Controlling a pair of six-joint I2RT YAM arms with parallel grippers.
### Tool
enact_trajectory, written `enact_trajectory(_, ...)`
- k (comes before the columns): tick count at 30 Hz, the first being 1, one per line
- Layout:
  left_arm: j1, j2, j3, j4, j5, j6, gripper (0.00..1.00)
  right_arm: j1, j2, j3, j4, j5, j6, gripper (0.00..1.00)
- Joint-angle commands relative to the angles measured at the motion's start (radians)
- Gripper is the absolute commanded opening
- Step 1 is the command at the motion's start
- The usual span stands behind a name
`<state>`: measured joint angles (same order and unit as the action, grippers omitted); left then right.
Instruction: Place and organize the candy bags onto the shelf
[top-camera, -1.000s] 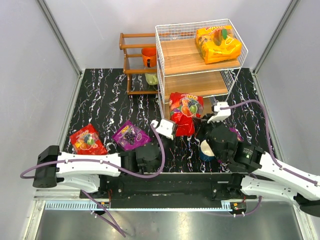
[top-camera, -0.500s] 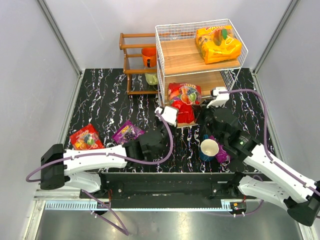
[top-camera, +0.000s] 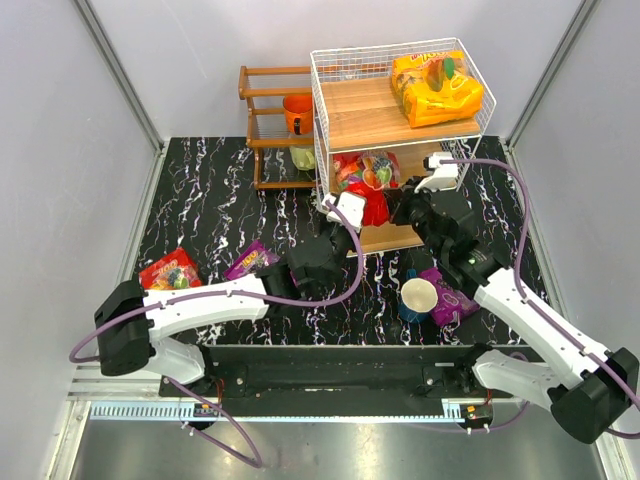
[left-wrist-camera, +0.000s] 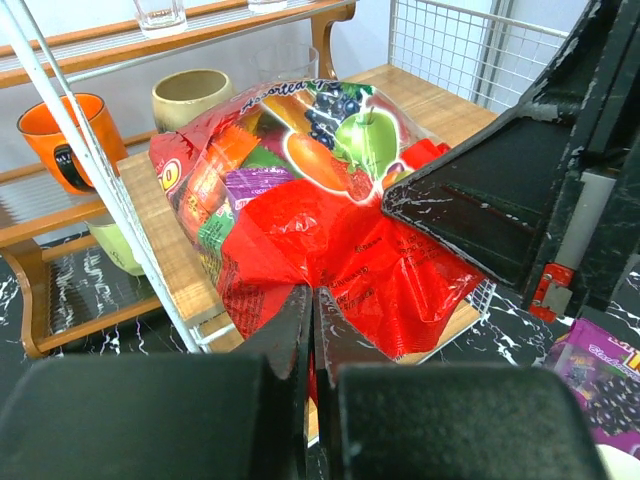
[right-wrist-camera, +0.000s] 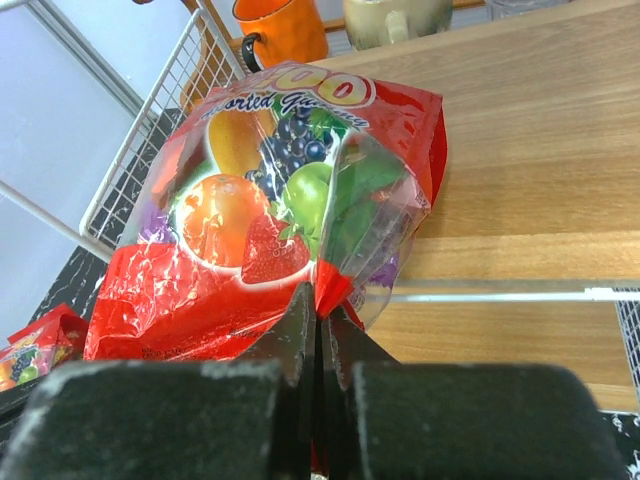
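Observation:
The white wire shelf (top-camera: 350, 110) stands at the back right. An orange-yellow candy bag (top-camera: 440, 88) lies on its top board. A red candy bag (top-camera: 365, 180) lies at the front of the middle board (right-wrist-camera: 520, 150), held from both sides. My left gripper (top-camera: 352, 215) is shut on its lower red edge (left-wrist-camera: 320, 190), with the fingers meeting in the left wrist view (left-wrist-camera: 314, 300). My right gripper (top-camera: 405, 205) is shut on a side corner (right-wrist-camera: 270, 220), as the right wrist view (right-wrist-camera: 322, 305) shows. A second red bag (top-camera: 170, 272) and a purple bag (top-camera: 250, 262) lie front left. Another purple bag (top-camera: 450, 298) lies front right.
A cream and blue mug stands beside the right purple bag. The dark brown rack (top-camera: 275, 120) left of the shelf holds an orange mug (top-camera: 297, 112) and a beige cup (left-wrist-camera: 190, 95). Grey walls close in both sides.
Both arms have carried the red bag away from the table's middle and up onto the shelf's middle board. Both arms are stretched further out.

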<state>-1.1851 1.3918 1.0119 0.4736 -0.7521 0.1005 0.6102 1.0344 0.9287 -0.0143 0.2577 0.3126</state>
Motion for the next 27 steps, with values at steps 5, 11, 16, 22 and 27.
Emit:
enact_trajectory(5,0.028,0.015,0.096,0.12,0.023,0.067,0.0,-0.127,0.076,0.048,0.184,0.005,-0.003,0.0)
enact_trajectory(11,0.054,0.039,0.1,0.126,0.022,0.077,0.0,-0.171,0.119,0.025,0.264,-0.026,0.017,0.0)
enact_trajectory(16,0.064,0.03,0.097,0.123,0.025,0.084,0.3,-0.199,0.156,0.03,0.295,-0.051,0.023,0.0)
enact_trajectory(22,0.062,-0.085,0.099,0.031,0.063,0.013,0.67,-0.211,0.177,0.029,0.32,-0.08,0.025,0.0)
enact_trajectory(27,0.05,-0.167,0.091,-0.029,0.102,-0.002,0.82,-0.222,0.191,0.033,0.324,-0.123,0.019,0.0)
